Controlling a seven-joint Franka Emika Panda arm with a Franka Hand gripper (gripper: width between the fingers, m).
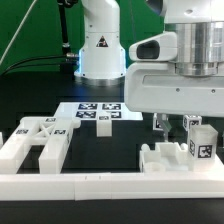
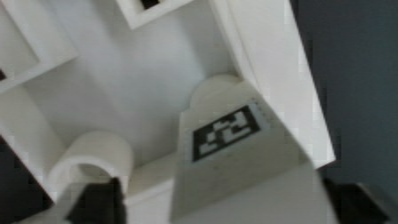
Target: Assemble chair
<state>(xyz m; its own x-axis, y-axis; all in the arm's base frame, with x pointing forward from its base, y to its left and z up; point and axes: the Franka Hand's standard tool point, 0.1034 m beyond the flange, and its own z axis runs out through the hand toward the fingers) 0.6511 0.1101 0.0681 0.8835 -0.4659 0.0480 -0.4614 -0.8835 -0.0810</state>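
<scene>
My gripper [image 1: 172,124] hangs at the exterior view's right, just above a cluster of white chair pieces. An upright tagged chair piece [image 1: 197,138] stands there beside a low blocky chair piece [image 1: 165,158]. In the wrist view my gripper [image 2: 217,208] is open, its dark fingers [image 2: 93,202] spread wide on either side of the tagged piece [image 2: 228,130]. The piece rises towards the camera over a flat white chair part [image 2: 125,90]. I cannot tell whether a finger touches it. More chair pieces [image 1: 35,145] lie at the exterior view's left, and a small piece [image 1: 103,123] lies in the middle.
The marker board [image 1: 95,110] lies flat behind the middle, in front of the robot base [image 1: 100,45]. The long low white border rail [image 1: 100,186] runs along the front edge. The dark table [image 1: 118,150] shows between the two groups of pieces.
</scene>
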